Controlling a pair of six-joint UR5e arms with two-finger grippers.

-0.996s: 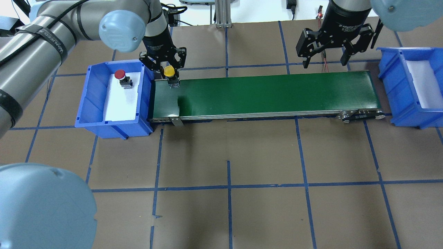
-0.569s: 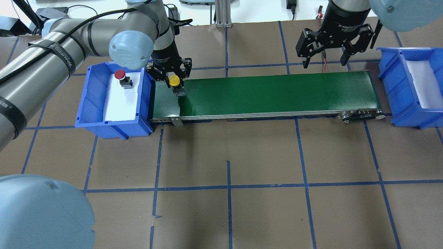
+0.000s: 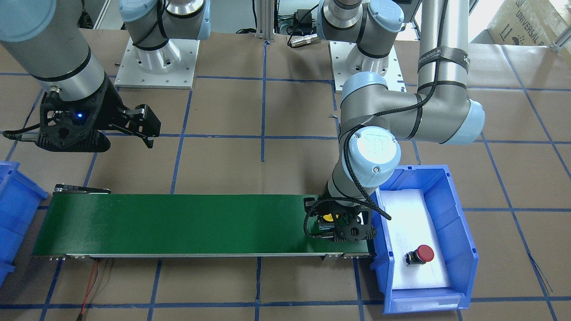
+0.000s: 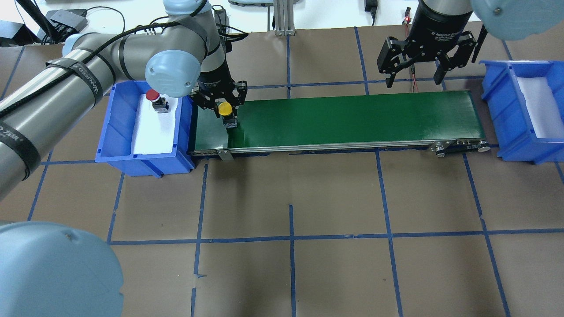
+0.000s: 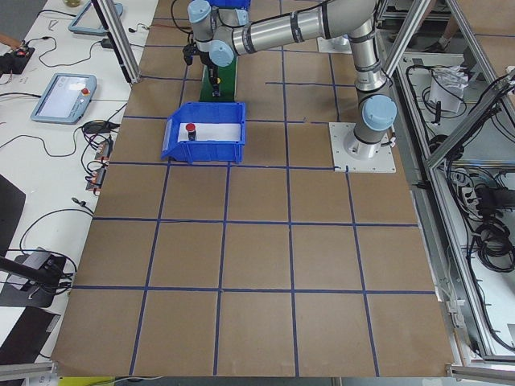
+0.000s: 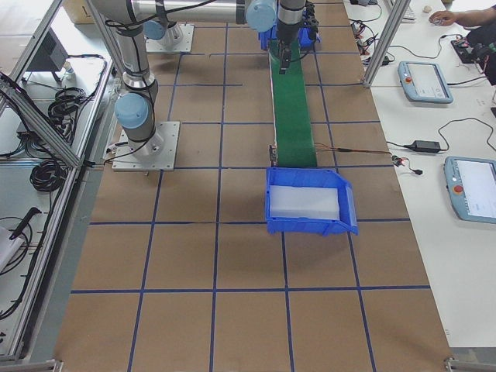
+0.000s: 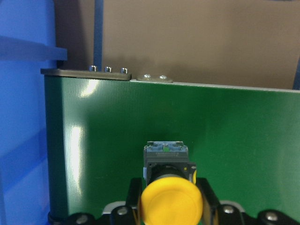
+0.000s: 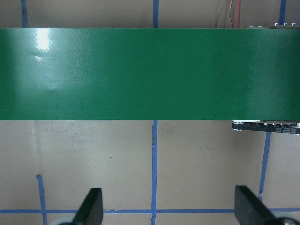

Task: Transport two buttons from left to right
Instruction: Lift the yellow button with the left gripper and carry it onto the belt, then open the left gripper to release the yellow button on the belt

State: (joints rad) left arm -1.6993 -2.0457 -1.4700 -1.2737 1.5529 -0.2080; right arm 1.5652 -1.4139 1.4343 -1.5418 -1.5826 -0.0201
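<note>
**Left gripper holds yellow button over the belt's near end**

The left gripper pinches the yellow button between its two fingers, just below the cap. The button's long axis runs straight away from the wrist, cap nearest the wrist and base pointing down at the green belt. Whether the base touches the belt cannot be told.

The likely next move is to set it down and let go. The belt's end edge and the left bin's wall lie close beside the fingers; on the opposite side the belt runs open. The red button sits in that bin. The right gripper, fingers spread and holding nothing, hangs far off near the belt's other end.
</note>
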